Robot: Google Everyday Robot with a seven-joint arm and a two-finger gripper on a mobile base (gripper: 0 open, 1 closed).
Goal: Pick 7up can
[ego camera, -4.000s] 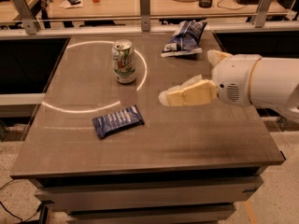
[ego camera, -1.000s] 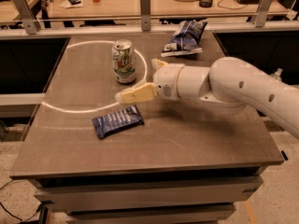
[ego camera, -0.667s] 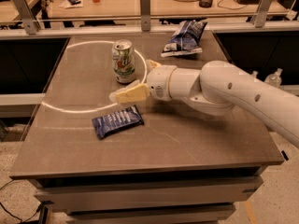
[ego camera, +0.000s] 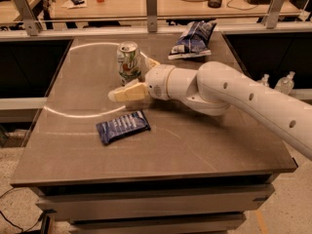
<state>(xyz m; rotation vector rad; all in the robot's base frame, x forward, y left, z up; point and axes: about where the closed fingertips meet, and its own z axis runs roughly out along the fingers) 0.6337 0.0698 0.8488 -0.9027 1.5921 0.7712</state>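
- The 7up can (ego camera: 128, 62) stands upright on the far-left part of the worktop (ego camera: 204, 145), its silver top facing up. Upright like this, its round side is open to a grip from the side.
- The tool (ego camera: 137, 78) lies low over the worktop, right at the foot of the can, at the end of the white arm (ego camera: 234, 94) that reaches in from the right.
- The tool is spread wide. One pale finger (ego camera: 127, 92) points left just in front of the can and the other (ego camera: 152, 62) shows just beside the can's right flank. I judge this spread is there to let the can's body pass between them.
- Whether either finger touches the can I cannot tell, and the can does not look clamped.
- A dark blue packet (ego camera: 123, 126) lies flat nearer the front edge, apart from the tool and out of the approach line.
- A second blue packet (ego camera: 193, 39) rests at the far edge, to the right of the can, also clear of it.
- The low, level pose suits a mid-body hold, which seems least likely to tip so light a can.
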